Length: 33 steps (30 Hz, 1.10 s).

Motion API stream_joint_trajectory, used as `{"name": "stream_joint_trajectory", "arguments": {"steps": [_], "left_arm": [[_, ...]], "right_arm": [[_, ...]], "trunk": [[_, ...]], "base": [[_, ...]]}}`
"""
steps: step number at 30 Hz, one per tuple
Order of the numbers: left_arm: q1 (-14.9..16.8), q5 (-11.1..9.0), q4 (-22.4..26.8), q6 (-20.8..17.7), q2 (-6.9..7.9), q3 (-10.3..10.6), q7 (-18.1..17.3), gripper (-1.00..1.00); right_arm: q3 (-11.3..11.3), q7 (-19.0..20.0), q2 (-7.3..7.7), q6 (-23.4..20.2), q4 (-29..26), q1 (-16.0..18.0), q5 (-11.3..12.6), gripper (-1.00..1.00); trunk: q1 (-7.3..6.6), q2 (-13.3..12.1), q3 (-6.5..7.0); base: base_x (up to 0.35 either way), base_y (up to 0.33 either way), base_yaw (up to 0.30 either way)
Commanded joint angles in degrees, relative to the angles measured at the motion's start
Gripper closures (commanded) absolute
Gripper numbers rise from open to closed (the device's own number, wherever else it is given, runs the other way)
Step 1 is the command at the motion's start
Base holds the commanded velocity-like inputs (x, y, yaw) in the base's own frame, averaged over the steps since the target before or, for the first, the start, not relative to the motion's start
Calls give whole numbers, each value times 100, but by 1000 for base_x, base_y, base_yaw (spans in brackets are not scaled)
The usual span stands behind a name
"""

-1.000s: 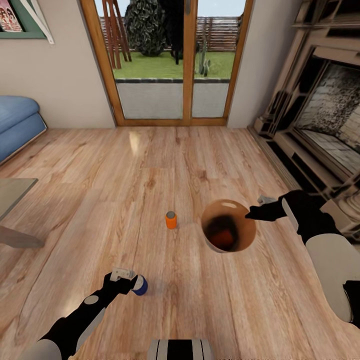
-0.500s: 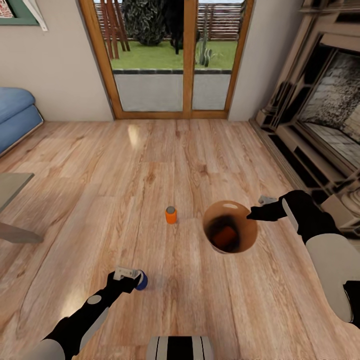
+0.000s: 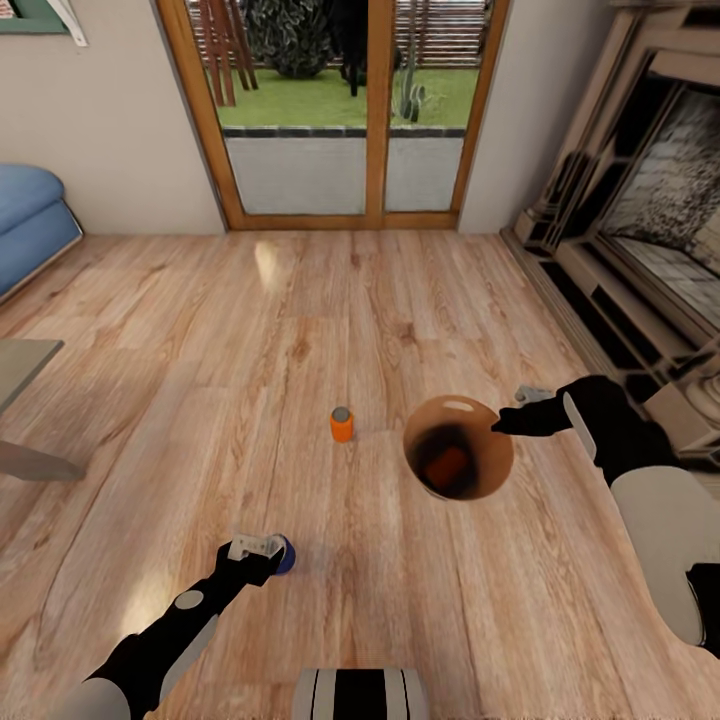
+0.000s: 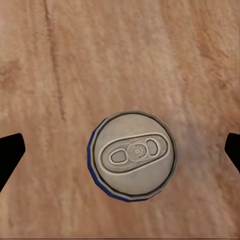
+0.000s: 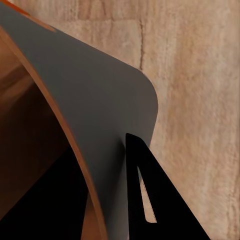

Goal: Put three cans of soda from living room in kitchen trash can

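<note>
A blue can of soda (image 3: 286, 556) stands upright on the wood floor, its silvery top (image 4: 134, 156) centred in the left wrist view. My left gripper (image 3: 262, 550) hovers right over it, open, its fingertips (image 4: 11, 150) wide apart on either side of the can and not touching it. An orange can of soda (image 3: 342, 424) stands alone on the floor further ahead. My right gripper (image 3: 506, 424) is shut on the rim of the tan trash can (image 3: 470, 440), held tilted above the floor. One finger (image 5: 145, 190) lies on the bin's outer wall (image 5: 100, 110). Another orange can (image 3: 446, 465) lies inside the bin.
This is the living room. Wood-framed glass doors (image 3: 345, 110) stand ahead, a fireplace surround (image 3: 640, 230) runs along the right, a blue sofa (image 3: 30, 225) and the corner of a low grey table (image 3: 20, 370) sit at the left. Open plank floor (image 3: 300, 300) lies between them.
The whole view has shifted slightly, so the camera moved. My left gripper has closed in over the blue can and covers more of it. The right arm still holds the bin.
</note>
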State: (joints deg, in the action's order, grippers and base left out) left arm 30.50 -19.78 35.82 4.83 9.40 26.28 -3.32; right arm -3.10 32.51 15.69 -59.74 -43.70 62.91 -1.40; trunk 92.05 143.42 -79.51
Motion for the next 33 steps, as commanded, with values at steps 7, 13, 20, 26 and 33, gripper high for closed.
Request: {"name": "stream_joint_trajectory", "arguments": {"steps": [7,13,20,26,33], "left_arm": [[0,0,-21,0,0,1,-2,-100],[0,0,-12,0,1,6,-2,-100],[0,0,-25,-6,0,13,-52,-100],[0,0,-15,0,0,8,-86,-100],[0,0,-21,-1,0,3,-90,-100]], "right_arm": [[45,18,22,-26,-19,4,109,100],[20,18,15,-26,-24,3,112,100],[13,18,19,-26,-33,2,114,100],[7,18,16,-26,-155,2,107,100],[15,18,24,-26,-180,2,105,100]], "trunk": [[14,9,-137],[14,9,-169],[14,9,-224],[14,9,-258],[14,9,-267]], "base": [[0,0,0],[0,0,0],[119,0,0],[78,0,0],[6,0,0]]}}
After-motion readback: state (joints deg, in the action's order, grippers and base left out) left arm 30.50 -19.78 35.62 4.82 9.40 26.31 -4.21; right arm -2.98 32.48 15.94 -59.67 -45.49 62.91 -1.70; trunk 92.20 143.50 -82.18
